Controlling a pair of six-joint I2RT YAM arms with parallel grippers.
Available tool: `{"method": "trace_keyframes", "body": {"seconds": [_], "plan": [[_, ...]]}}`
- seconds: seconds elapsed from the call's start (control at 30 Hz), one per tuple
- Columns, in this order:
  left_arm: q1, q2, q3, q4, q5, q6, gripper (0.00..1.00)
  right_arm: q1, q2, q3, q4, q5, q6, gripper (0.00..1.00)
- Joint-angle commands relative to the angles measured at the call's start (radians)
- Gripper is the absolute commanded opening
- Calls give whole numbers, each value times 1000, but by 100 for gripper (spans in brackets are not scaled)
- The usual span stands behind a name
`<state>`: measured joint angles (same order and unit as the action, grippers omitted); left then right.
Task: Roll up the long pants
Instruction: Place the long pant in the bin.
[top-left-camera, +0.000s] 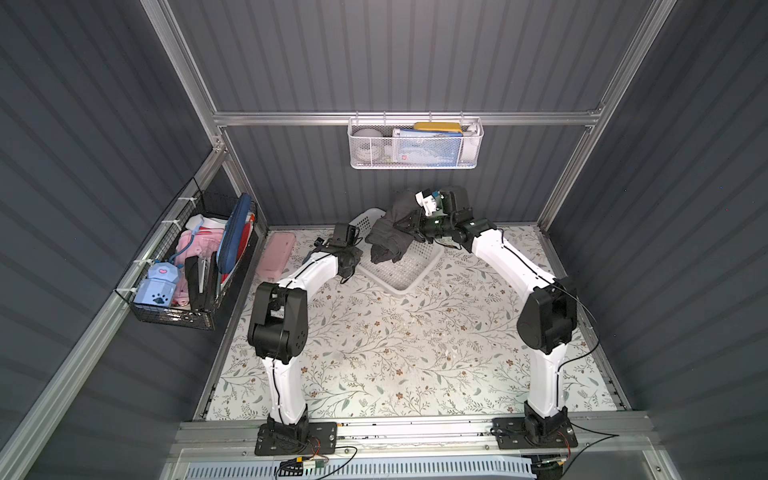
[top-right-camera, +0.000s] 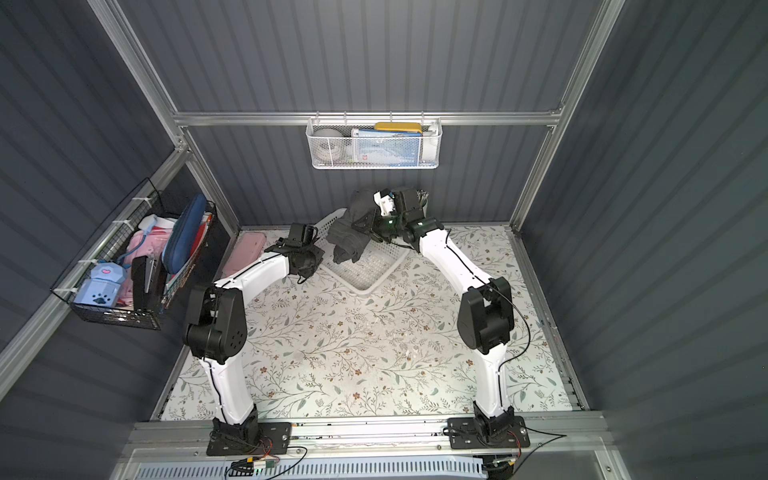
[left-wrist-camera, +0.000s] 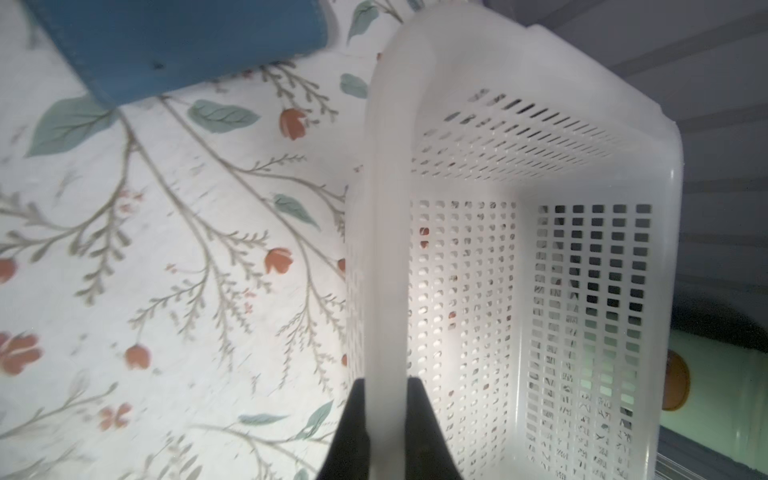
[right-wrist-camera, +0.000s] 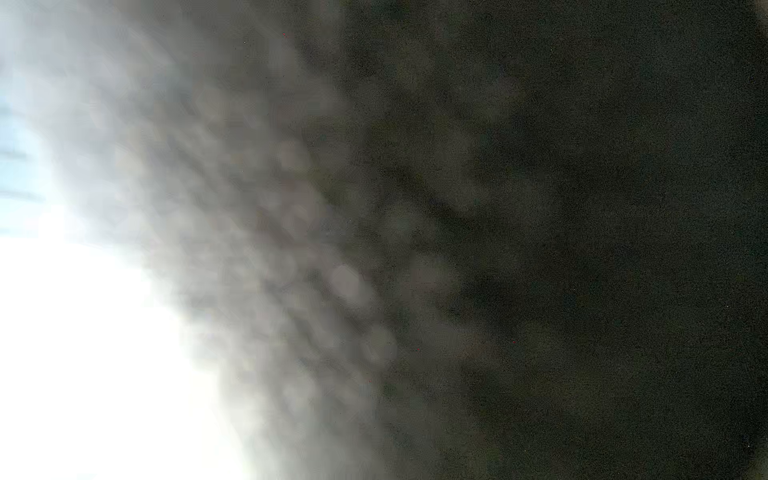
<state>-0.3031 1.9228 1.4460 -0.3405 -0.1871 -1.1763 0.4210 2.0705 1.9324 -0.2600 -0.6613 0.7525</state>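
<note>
Left claw (left-wrist-camera: 386, 386): pinched tight onto the rim of the white perforated plastic basket (left-wrist-camera: 582, 187).
Right claw (top-left-camera: 406, 222): clamps the dark charcoal denim long pants (top-left-camera: 385, 239), which dangle over the basket.

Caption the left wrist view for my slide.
Left gripper pinches the white basket by its rim, floral tabletop alongside.
</note>
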Motion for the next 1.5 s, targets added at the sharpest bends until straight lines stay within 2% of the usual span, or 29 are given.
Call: {"method": "trace_keyframes", "body": {"seconds": [0.0, 0.1, 0.23, 0.43, 0.5, 0.6, 0.67, 0.7, 0.77, 0.83, 0.93, 1.03, 1.13, 1.33, 1.47], "plan": [[-9, -104, -121, -17, -59, -55, 0, 4, 33, -14, 169, -6, 47, 0], [-12, -134, -192, 36, -53, -102, 0, 25, 104, 11, 107, 0, 20, 0], [-54, -133, -184, 47, -89, -121, 0, 66, 155, 52, 40, -1, 13, 0], [-87, -154, -196, 64, -157, -180, 0, 62, 164, -27, -56, 50, 71, 0], [-87, -171, -212, 69, -184, -199, 0, 46, 211, 57, -293, 108, 45, 0], [-86, -185, -216, 61, -217, -212, 0, 36, 332, 338, -734, 196, -82, 0], [-87, -186, -218, 67, -229, -223, 0, 31, 392, 462, -901, 203, -112, 0], [-87, -187, -220, 72, -238, -228, 0, 30, 395, 468, -935, 203, -112, 0], [-86, -185, -215, 86, -247, -228, 0, 28, 371, 394, -919, 207, -107, 14], [-86, -184, -204, 91, -263, -229, 0, 28, 339, 310, -873, 220, -102, 22], [-87, -182, -197, 103, -269, -217, 0, 17, 325, 283, -899, 223, -124, 47], [-87, -178, -193, 100, -282, -208, 0, 16, 294, 283, -914, 234, -145, 58], [-87, -170, -197, 101, -284, -216, 0, 14, 260, 291, -937, 251, -168, 99], [-85, -155, -190, 107, -304, -238, 0, 6, 192, 270, -1049, 312, -248, 99], [-85, -133, -191, 110, -331, -322, 0, -4, 103, 208, -1026, 363, -257, 99]]}}
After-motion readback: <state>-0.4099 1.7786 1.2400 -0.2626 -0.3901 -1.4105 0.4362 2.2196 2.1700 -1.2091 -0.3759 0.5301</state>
